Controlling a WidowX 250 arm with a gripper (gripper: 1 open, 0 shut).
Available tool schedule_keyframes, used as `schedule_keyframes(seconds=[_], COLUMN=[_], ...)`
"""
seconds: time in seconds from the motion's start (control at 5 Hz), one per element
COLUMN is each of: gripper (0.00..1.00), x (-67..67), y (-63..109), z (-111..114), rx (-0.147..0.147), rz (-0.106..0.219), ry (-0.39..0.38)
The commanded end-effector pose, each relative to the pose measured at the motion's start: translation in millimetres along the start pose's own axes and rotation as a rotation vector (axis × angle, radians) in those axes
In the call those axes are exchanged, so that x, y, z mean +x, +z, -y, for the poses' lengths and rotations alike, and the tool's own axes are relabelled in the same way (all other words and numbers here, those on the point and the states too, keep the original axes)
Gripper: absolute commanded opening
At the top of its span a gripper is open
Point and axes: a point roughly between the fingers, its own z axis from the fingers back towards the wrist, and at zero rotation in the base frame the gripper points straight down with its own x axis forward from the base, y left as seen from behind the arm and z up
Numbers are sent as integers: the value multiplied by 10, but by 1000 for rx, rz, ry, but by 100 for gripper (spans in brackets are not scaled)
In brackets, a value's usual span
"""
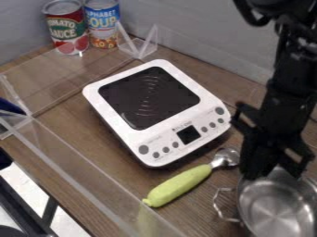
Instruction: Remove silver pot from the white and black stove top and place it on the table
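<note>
The silver pot sits low at the bottom right of the camera view, over the brown table and off the stove top. My gripper comes down from above onto the pot's far-left rim, its black fingers together on that rim. The white stove top with its black glass square lies bare in the middle of the table, to the left of the arm. Part of the pot is cut off by the frame's edge.
A yellow-green corn-like piece lies in front of the stove. A small metal spoon-like piece rests beside the stove's corner. Two cans stand at the back left behind a clear acrylic wall.
</note>
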Motion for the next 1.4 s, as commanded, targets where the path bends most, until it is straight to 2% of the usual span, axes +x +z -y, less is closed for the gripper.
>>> schedule_keyframes(seconds=[0.0, 0.2, 0.6, 1.0, 1.2], gripper=[0, 0, 0, 0, 0], x=[60, 141, 313, 236, 285], y=[650, 949, 360, 179, 147], z=[-172, -415, -120, -392, -421], rx=[20, 31, -3, -33, -38], rz=[87, 88, 50, 49, 47], ry=[23, 43, -57, -27, -37])
